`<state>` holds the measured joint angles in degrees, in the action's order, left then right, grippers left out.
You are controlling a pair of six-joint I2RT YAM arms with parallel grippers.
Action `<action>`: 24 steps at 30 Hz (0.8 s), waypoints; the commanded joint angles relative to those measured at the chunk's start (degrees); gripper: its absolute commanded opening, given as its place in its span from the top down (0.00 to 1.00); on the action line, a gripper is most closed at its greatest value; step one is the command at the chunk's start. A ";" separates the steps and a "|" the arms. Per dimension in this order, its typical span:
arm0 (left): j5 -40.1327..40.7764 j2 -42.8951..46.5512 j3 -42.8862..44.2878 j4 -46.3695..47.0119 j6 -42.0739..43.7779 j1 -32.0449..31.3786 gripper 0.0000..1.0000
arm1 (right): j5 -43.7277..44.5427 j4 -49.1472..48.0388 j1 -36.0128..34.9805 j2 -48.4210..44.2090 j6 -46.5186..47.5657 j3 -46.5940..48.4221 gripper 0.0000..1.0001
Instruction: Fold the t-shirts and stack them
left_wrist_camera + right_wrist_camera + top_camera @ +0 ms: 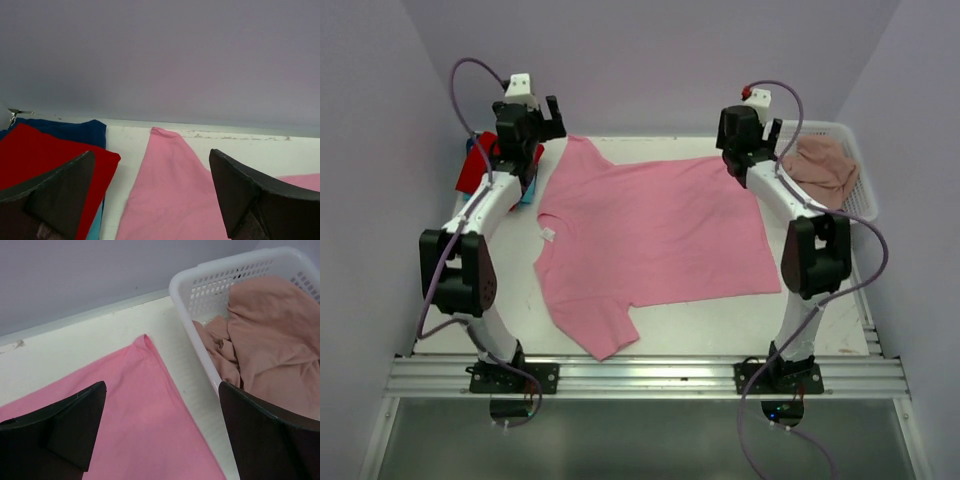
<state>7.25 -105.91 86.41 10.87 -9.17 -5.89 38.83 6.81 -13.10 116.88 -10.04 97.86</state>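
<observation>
Room: bare table strip along near edge; basket far right; bright pink t-shirt flat, long axis left-right, collar left; left gripper, right gripper gaping, empty.

Matt cloth pink t-shirt, smooth white table (slightly scuffed), glossy plastic mesh basket.

The top external camera looks steeply down from above and behind the arm bases at 6 o'clock, far enough off to take in the whole worktop. The left wrist camera sits low and close, facing the back wall between its jaws. With the overhead view it shares the bright pink t-shirt and the red t-shirt, which lies at 10 o'clock from above. The right wrist camera, close and tilted down, shares that pink cloth and the basket at 2 o'clock.
</observation>
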 commanded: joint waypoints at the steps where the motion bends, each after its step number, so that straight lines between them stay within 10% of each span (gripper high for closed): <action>1: -3.71 9.74 -9.13 1.53 -6.47 -0.78 0.00 | -2.18 -5.06 -3.23 -12.09 -0.41 -10.28 0.01; 11: -9.61 24.77 -17.56 -38.07 -9.63 -13.70 0.00 | -2.79 16.12 -13.87 -36.88 -2.08 -27.36 0.01; 24: -16.47 57.64 -40.62 -54.55 -29.04 -22.32 0.00 | -12.63 39.32 -15.29 -62.11 -11.66 -37.66 0.01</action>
<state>-7.16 -50.70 47.46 -37.47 -31.14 -26.50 29.23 38.39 -28.12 56.16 -18.68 60.90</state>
